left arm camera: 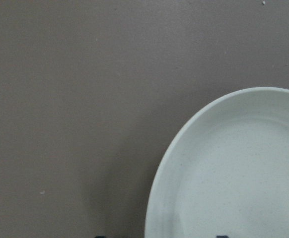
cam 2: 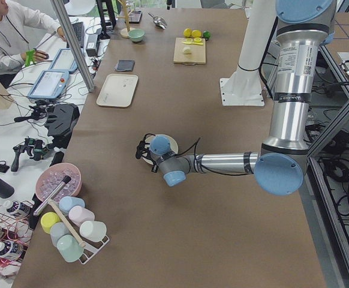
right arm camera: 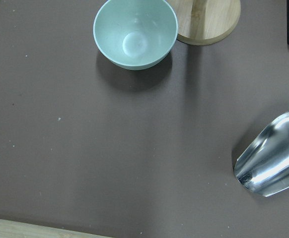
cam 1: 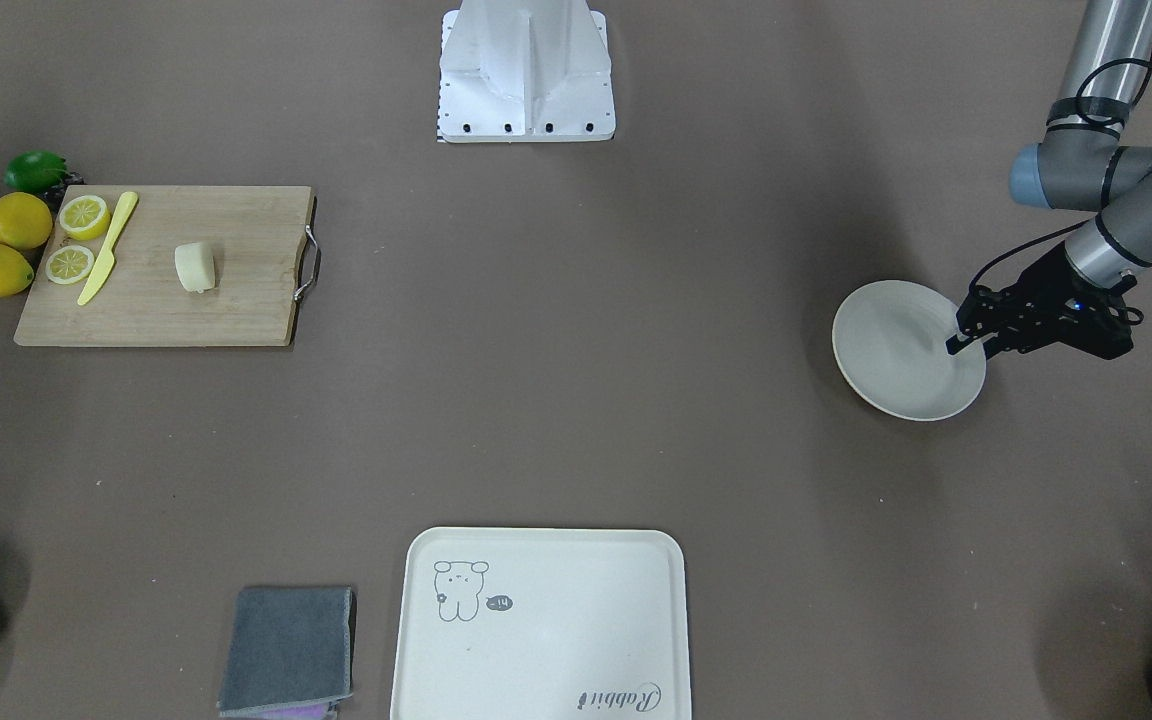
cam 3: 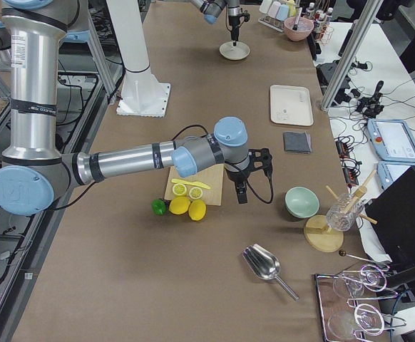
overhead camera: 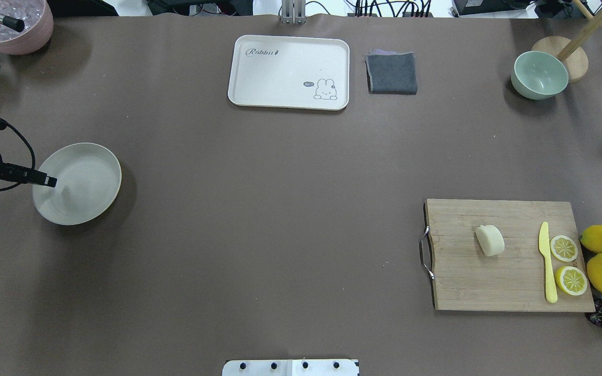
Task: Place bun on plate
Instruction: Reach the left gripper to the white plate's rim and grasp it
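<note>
I find the bun [overhead camera: 490, 240] on the cutting board [overhead camera: 489, 284], far toward 3 o'clock overhead from the plate [overhead camera: 92, 162] under my spread, empty left gripper [overhead camera: 50, 181]; my right gripper [cam 3: 240, 194] sits nearer, and it is wide open.

Silver arm [cam 1: 1111, 50] — blue joints [cam 1: 1031, 178], black tool [cam 1: 969, 347]

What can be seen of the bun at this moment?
The bun is a small, smooth, pale cream-yellow lump, rounded with one flat end. It lies on the wooden cutting board, near its middle, touching only the board. The yellow knife and the lemon halves lie apart from it on the same board. Nothing holds it.
</note>
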Controlling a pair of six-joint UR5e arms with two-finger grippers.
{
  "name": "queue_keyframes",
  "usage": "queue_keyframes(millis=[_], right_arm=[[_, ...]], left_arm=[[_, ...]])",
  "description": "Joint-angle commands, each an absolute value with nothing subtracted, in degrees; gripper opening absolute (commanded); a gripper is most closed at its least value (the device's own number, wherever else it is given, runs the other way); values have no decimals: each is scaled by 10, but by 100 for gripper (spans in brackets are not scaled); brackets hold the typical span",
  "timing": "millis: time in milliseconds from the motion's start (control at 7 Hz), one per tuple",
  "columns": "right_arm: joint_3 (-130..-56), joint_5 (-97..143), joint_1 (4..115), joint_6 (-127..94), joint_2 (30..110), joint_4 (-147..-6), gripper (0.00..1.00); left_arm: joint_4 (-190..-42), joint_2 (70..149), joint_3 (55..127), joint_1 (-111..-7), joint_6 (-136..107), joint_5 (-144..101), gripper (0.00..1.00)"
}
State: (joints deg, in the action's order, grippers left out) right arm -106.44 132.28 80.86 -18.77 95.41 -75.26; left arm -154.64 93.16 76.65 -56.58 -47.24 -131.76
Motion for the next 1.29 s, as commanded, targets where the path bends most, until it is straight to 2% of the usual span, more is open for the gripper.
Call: queue_keyframes(millis=[0,286,571,1143], right_arm=[[-1064,1323,809,-189,955,-750,100],[-1064,1323,809,-189,955,-750,100],[-1065,1324,809,-191,956,-750,100],[-1065,1324,809,-192,955,-750,100]], left_arm=[[-1550,931,767,-565,-480,-1328,0],[-1550,980,784,-570,-586,-1328,0],[-1542,1079,782,-545,-724,-1320,0],[-1488,1178,796,-390,-831,-1160,0]])
